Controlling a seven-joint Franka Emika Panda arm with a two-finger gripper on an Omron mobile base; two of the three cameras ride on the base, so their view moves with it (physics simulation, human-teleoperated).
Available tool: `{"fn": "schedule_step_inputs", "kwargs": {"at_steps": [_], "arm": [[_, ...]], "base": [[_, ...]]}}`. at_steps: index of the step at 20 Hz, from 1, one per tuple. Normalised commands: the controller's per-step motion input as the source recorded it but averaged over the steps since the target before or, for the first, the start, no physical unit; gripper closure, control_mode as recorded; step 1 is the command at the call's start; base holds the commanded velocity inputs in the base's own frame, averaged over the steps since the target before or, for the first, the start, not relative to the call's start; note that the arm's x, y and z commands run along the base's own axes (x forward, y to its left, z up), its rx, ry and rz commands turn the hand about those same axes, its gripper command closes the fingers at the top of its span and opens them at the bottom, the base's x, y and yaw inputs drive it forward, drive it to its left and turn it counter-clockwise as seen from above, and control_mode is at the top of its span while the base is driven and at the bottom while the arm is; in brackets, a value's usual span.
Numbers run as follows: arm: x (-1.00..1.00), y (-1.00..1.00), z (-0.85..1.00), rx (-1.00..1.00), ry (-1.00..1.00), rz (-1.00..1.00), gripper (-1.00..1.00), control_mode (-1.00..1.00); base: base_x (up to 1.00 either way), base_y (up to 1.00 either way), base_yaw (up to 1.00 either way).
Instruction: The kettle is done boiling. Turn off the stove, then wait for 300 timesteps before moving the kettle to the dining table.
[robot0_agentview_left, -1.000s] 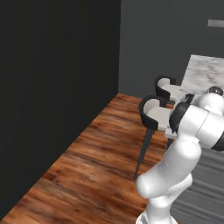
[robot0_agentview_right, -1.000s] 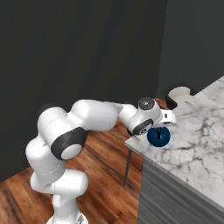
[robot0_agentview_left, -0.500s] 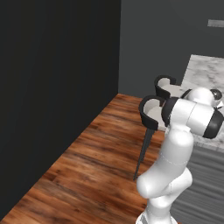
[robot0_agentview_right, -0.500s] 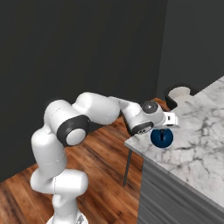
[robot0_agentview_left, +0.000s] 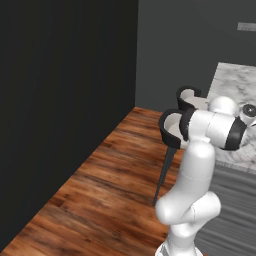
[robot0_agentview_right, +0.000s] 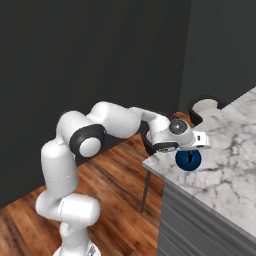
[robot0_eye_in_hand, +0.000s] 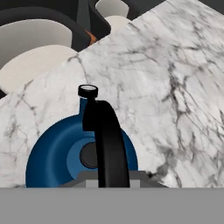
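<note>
- Kettle (robot0_agentview_right: 188, 160) over the near corner of the dining table (robot0_agentview_right: 230, 160), close to the edge that faces the stools; whether its base already touches the marble or hangs just above it cannot be told.
- Gripper (robot0_agentview_right: 196, 145) directly above the kettle, closed on the black arched handle (robot0_eye_in_hand: 106, 140); hand view looks straight down along that handle onto the blue lid.
- Step in hand judged as the set-down on the table, the last part of the task; stove not checkable from here.
- Advised: lower straight down, hand kept level, so the round base lands flat and does not rock.
- Advised: carry the kettle a little further in from the corner before release; present spot is near the table edge, with two stools (robot0_agentview_left: 180, 117) just beyond it.
- Advised: part the fingers only once the weight sits on the marble, then lift clear vertically so the thin handle is not snagged and the kettle dragged.
- Risk judged: glossy round body may slide or tip on the smooth slab if released early or nudged sideways.
</note>
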Motion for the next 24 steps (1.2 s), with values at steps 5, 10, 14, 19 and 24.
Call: {"fn": "schedule_step_inputs", "kwargs": {"at_steps": [5, 10, 14, 19, 24], "arm": [[0.15, -0.04, -0.14, 0.0, 0.0, 0.0, 1.0, -1.0], [0.07, 0.02, -0.18, 0.0, 0.02, 0.0, 1.0, -1.0], [0.05, 0.14, -0.07, 0.0, 0.0, 0.0, -1.0, -1.0], [0.0, 0.05, 0.0, 0.0, 0.0, 0.0, -1.0, -1.0], [0.0, 0.18, 0.13, -0.04, 0.0, -0.02, -1.0, -1.0]], "base": [[0.0, 0.0, 0.0], [0.0, 0.0, 0.0], [0.0, 0.0, 0.0], [0.0, 0.0, 0.0], [0.0, 0.0, 0.0]]}}
